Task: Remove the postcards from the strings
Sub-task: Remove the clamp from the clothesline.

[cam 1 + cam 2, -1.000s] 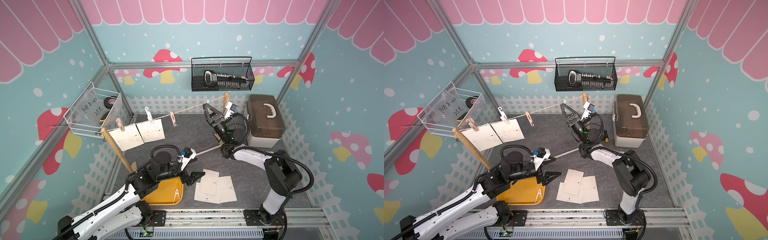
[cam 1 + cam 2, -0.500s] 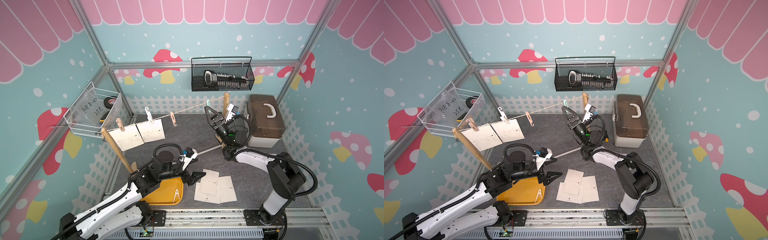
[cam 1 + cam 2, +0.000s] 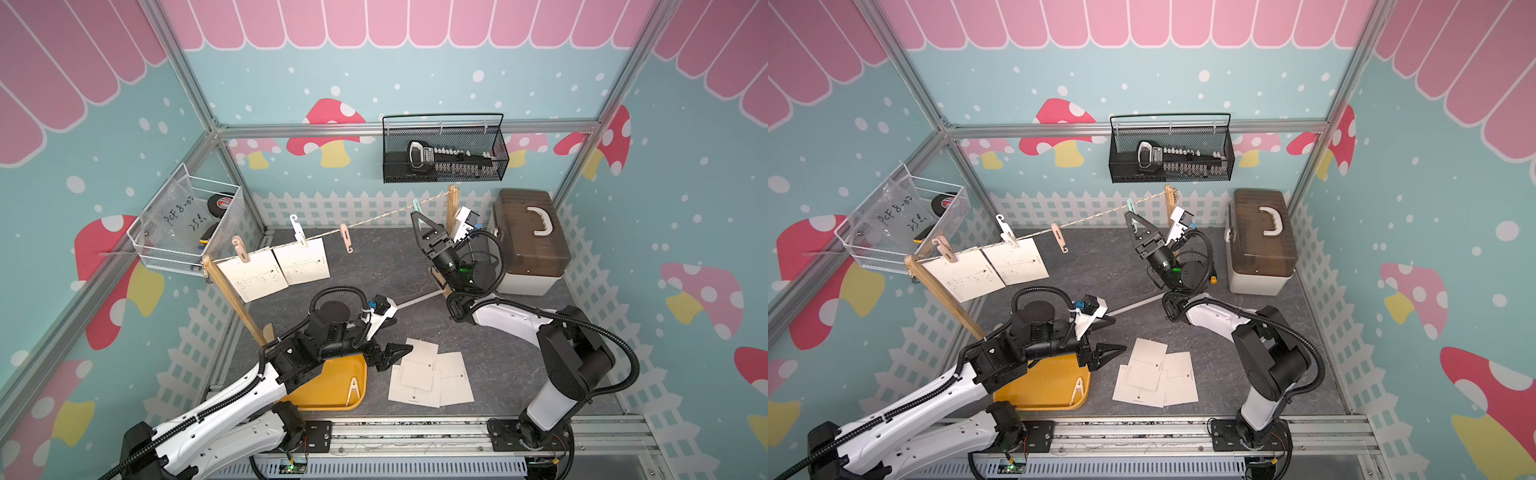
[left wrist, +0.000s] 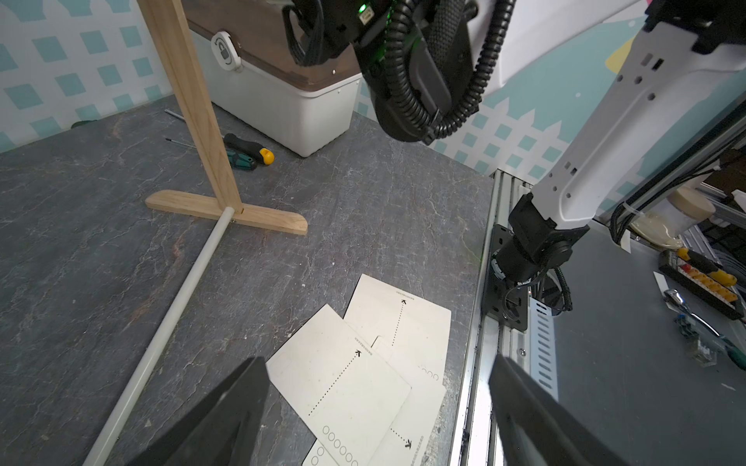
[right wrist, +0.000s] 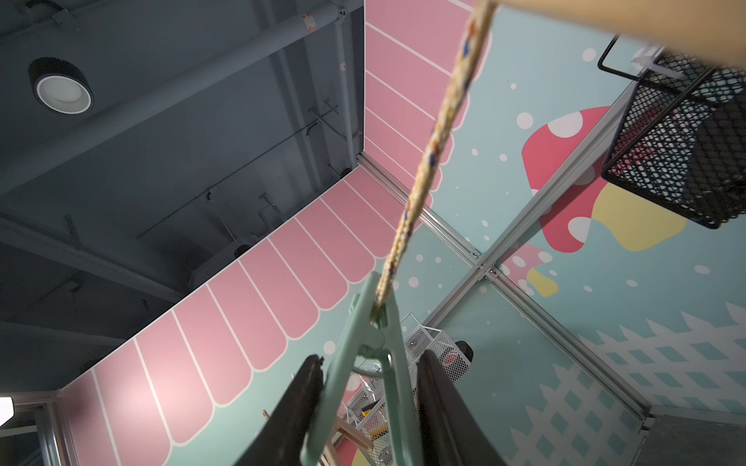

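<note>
Two postcards (image 3: 257, 276) (image 3: 303, 262) hang from the string (image 3: 374, 218), each under a clothespin. Both show in both top views, the postcards (image 3: 967, 276) (image 3: 1017, 262) below the string (image 3: 1092, 216). Three more postcards (image 3: 432, 376) (image 3: 1156, 378) (image 4: 343, 383) lie overlapped on the floor. My right gripper (image 3: 417, 219) (image 3: 1133, 218) (image 5: 371, 357) reaches up near the right post, shut on the legs of a mint green clothespin (image 5: 363, 343) that still bites the string (image 5: 436, 141). My left gripper (image 3: 402, 336) (image 3: 1120, 333) (image 4: 377, 363) hovers open beside the floor postcards, holding nothing.
A pink clothespin (image 3: 345, 239) hangs on the string without a card. A yellow tray (image 3: 328, 390) with a clothespin lies under my left arm. A brown-lidded box (image 3: 528, 237) stands at the right. Screwdrivers (image 4: 246, 151) lie by the right post's foot. A white rod (image 4: 161, 322) crosses the floor.
My right gripper's fingers have come together from wide open onto the green clothespin. The left arm has barely shifted and stays open.
</note>
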You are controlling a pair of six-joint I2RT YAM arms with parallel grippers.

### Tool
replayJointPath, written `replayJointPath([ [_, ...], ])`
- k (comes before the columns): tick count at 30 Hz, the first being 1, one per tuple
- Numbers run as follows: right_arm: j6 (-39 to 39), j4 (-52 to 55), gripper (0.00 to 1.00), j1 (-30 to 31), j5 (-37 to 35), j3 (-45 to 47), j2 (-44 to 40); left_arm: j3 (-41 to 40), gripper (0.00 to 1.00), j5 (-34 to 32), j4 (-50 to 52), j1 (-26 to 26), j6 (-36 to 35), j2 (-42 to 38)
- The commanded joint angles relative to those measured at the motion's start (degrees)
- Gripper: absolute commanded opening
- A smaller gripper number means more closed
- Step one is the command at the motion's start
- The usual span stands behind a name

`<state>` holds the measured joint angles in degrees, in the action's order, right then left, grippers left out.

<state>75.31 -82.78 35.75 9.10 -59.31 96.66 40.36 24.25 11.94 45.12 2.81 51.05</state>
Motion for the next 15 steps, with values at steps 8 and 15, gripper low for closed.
replayJointPath([
  [8,0.20,-2.38,0.17,0.45,1.27,-0.02,-1.87,0.51,0.90,1.56,0.18,-0.30,0.36,0.59],
  [15,-0.73,-0.97,0.10,0.44,2.81,-0.87,-2.26,0.42,0.90,1.28,0.01,-0.30,-0.26,-0.84],
])
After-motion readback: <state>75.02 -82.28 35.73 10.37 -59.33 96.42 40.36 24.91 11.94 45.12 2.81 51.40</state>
